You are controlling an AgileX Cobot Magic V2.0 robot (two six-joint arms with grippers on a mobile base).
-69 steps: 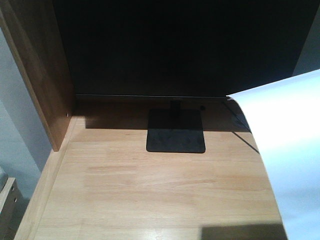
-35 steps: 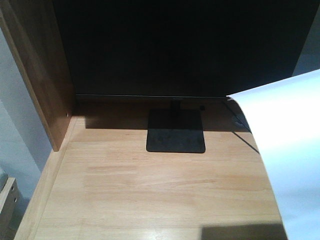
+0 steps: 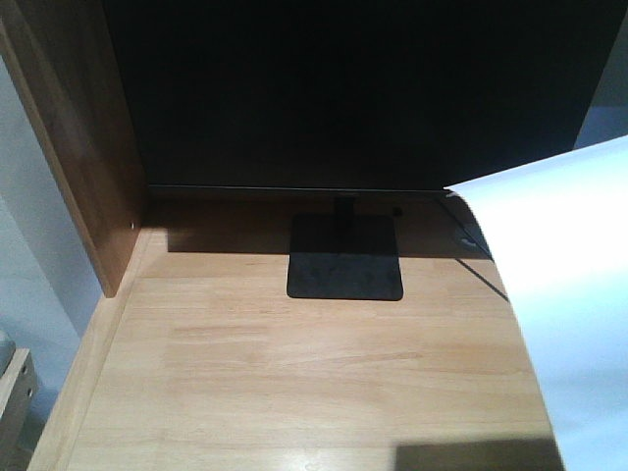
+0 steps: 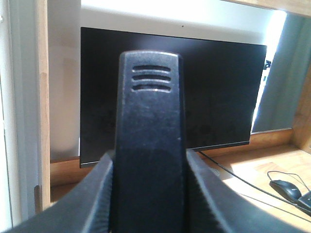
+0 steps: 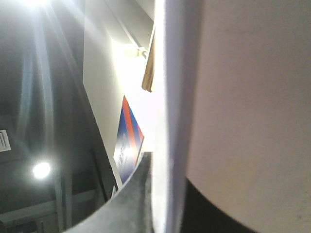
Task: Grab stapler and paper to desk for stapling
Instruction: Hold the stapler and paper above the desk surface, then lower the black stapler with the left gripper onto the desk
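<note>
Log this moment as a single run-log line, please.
left gripper: shut on stapler | right gripper: shut on paper, held above desk, right side | status: neither set down

Your front view sits high over the desk (image 3: pixel 294 373) and looks forward and down onto its top. The monitor (image 3: pixel 353 88) is close enough that the frame cuts its screen off at the top, and the paper (image 3: pixel 569 294) cuts in from the right. Your left wrist view sits low and looks about level at that same monitor, whole screen in frame, with the stapler (image 4: pixel 148 145) right against the lens blocking the middle. Those two views share the monitor and desk top. Your right wrist view tilts upward toward bright lights (image 5: pixel 41 170), with the lens nearly on the paper, seen edge-on. It shares only the paper with the front view.
</note>
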